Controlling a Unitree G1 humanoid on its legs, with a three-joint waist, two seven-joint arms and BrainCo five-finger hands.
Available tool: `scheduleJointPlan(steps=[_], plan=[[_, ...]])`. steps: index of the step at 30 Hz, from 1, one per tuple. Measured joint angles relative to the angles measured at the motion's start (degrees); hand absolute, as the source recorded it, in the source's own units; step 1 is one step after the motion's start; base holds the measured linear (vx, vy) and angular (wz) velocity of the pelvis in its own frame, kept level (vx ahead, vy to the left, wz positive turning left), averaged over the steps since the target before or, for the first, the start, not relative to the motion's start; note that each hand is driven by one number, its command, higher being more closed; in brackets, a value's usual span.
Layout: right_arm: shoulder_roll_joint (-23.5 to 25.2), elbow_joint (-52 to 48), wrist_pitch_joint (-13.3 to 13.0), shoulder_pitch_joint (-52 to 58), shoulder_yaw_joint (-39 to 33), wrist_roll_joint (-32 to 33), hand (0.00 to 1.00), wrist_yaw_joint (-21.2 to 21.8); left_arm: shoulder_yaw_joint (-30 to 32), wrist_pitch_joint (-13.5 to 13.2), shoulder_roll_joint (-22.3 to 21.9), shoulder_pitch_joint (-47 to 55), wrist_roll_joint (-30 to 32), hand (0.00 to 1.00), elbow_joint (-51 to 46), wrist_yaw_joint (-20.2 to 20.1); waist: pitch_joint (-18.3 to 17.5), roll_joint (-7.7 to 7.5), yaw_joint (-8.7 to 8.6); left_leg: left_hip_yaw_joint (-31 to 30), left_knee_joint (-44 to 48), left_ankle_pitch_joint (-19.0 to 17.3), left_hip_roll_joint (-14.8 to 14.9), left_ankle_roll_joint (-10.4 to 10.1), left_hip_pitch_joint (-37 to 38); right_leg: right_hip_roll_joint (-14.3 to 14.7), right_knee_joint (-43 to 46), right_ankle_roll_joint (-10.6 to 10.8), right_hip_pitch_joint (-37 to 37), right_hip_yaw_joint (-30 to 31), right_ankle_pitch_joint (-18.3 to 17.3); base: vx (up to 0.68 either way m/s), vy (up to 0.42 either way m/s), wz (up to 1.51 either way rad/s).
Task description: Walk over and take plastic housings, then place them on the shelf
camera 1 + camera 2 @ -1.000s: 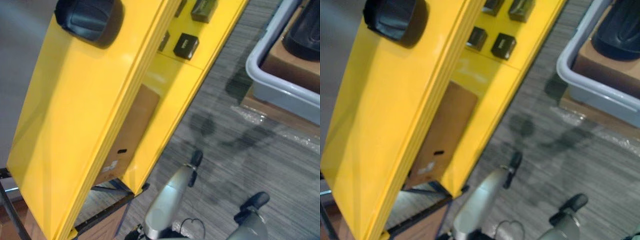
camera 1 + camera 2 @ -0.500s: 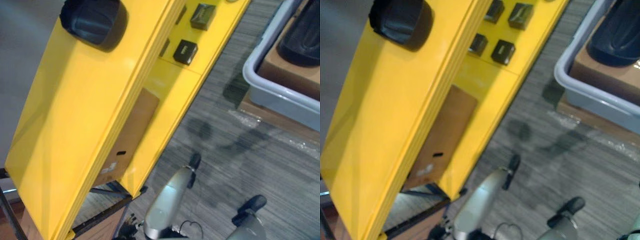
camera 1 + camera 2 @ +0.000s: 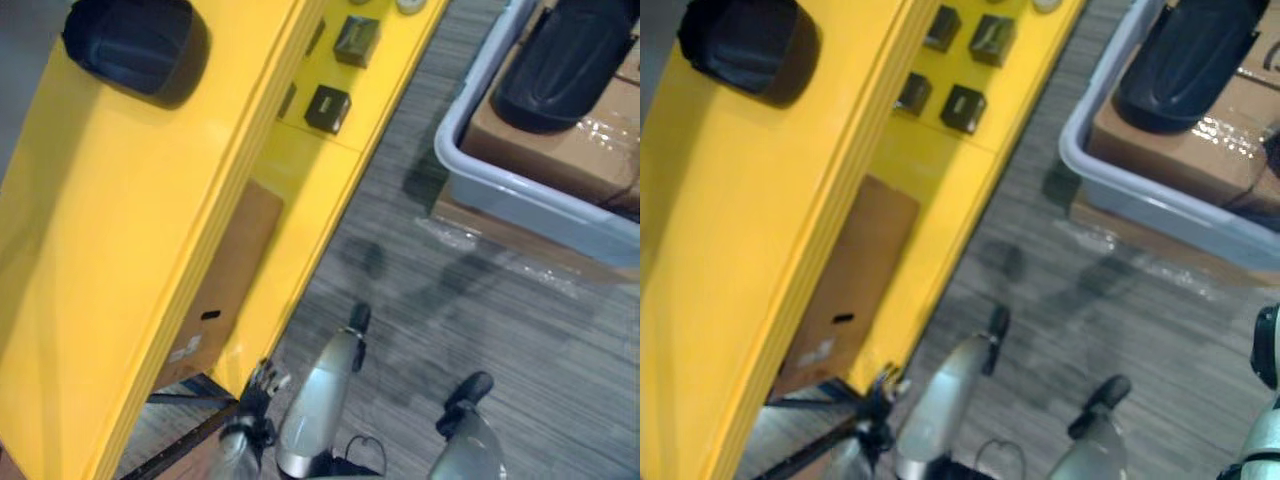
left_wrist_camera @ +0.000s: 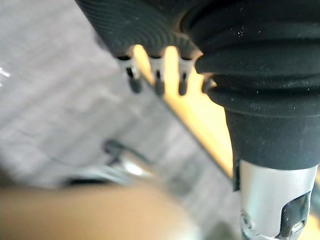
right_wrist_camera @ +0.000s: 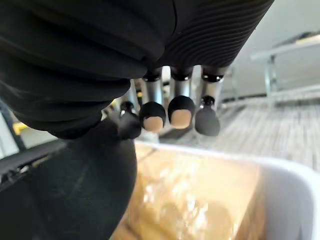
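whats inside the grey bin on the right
In the grey bin a black plastic housing lies on a brown cardboard box under clear film. The box covers the floor, so anything beneath it cannot be seen.

From where I stand, the right hand [image 5: 181, 111] hangs with fingers nearly closed just over the grey bin [image 5: 280, 175], the black housing [image 5: 65, 200] bulking close beneath it, the left hand [image 3: 260, 384] nearly brushes the yellow shelf [image 3: 150, 250] corner, and open carpet [image 3: 450, 300] lies between them.
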Motion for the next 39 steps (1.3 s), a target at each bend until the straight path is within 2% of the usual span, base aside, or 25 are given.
scheduleJointPlan(steps=[4,8,11,20,22,26,28,29,33,35,39], plan=[[1.0,-1.1,-0.8,-0.1,0.0,-2.1,1.00,-3.5,0.2,-0.4,0.0,-2.7,0.8,0.00,-11.4,3.4,0.7,-0.96,-0.55,0.1,0.1,0.0,0.5,0.0,0.1,0.6,-0.8,-0.4,0.3,0.0,0.7,-0.04,-0.012,-0.05],[2.2,-3.1,-1.2,-1.0,0.0,-2.3,1.00,-7.2,0.8,-0.9,0.1,-3.7,0.9,0.00,-16.8,5.2,1.1,-1.63,-1.34,0.1,0.0,0.2,1.1,-0.3,0.1,1.2,-1.1,-0.8,0.3,0.0,1.1,-0.01,-0.010,-0.03],[3.4,-3.8,-1.5,-1.6,0.0,-2.3,1.00,-7.3,0.7,-1.1,0.1,-5.1,2.3,0.00,-19.5,6.5,1.8,-2.57,-1.55,0.2,-0.2,0.5,2.0,-0.6,0.1,2.2,-2.1,-1.2,0.4,0.0,1.9,-0.04,-0.038,-0.10],[8.6,-5.4,-3.6,-1.6,0.1,-2.3,1.00,-10.8,-0.2,-0.2,1.9,-8.6,3.0,0.00,-23.2,6.8,1.9,-3.07,-1.71,-0.3,-3.0,2.9,3.6,-1.8,0.4,4.3,-3.9,-2.4,0.2,-0.3,3.3,-0.05,-0.045,-0.02],[9.4,-5.8,-3.6,-1.6,1.2,-2.9,1.00,-11.8,-0.7,0.3,2.5,-9.5,3.0,0.00,-23.2,6.6,1.8,-3.90,-1.88,-0.4,-4.0,3.7,3.9,-2.1,0.3,4.7,-4.4,-2.7,0.0,-0.4,3.6,-0.04,-0.041,-0.01],[10.1,-7.7,-3.8,-1.6,2.0,-4.5,1.00,-11.9,-2.3,3.4,3.5,-14.1,3.5,0.00,-23.2,5.7,1.7,-4.66,-2.40,-0.6,-4.3,4.1,4.1,-2.3,0.2,5.0,-4.8,-2.8,-0.1,-0.3,4.0,-0.02,-0.015,0.01],[11.5,-7.8,-4.8,-1.6,3.6,-5.1,1.00,-11.8,-2.3,4.2,5.9,-18.1,3.5,0.00,-22.9,5.7,1.6,-6.00,-2.99,-0.1,-4.3,4.1,4.5,-2.3,0.1,5.2,-4.8,-3.1,-0.6,0.0,4.2,-0.02,-0.009,-0.15],[12.2,-7.9,-4.9,-1.7,3.7,-5.5,1.00,-11.6,-2.3,4.3,7.2,-21.1,3.5,0.00,-22.4,5.8,1.6,-6.77,-3.17,0.2,-4.3,4.1,4.8,-2.3,-0.1,5.5,-4.9,-3.3,-1.0,0.5,4.5,-0.02,-0.013,-0.18],[13.1,-7.7,-4.8,-1.7,3.4,-5.4,1.00,-8.1,-1.7,4.4,7.7,-30.4,3.3,0.00,-20.1,7.0,1.1,-7.84,-4.24,0.4,-4.5,4.6,5.0,-2.3,-0.8,5.9,-6.1,-3.4,-1.5,0.7,5.5,-0.02,-0.008,-0.07],[15.2,-7.5,-4.9,-1.7,3.2,-5.4,1.00,-6.8,-1.6,4.6,8.1,-33.2,2.9,0.00,-20.1,7.9,1.1,-8.70,-5.37,0.9,-4.9,5.0,5.2,-2.3,-1.0,6.0,-6.6,-3.6,-2.1,1.5,6.2,-0.02,-0.001,-0.12],[16.7,-7.3,-3.8,-1.7,0.8,-4.3,1.00,-5.2,-1.6,4.7,6.6,-33.5,3.0,0.00,-19.4,9.9,1.1,-8.71,-6.11,1.4,-5.7,5.6,5.4,-2.4,-0.9,6.1,-6.8,-3.8,-2.7,1.8,6.5,-0.02,-0.008,-0.06]])
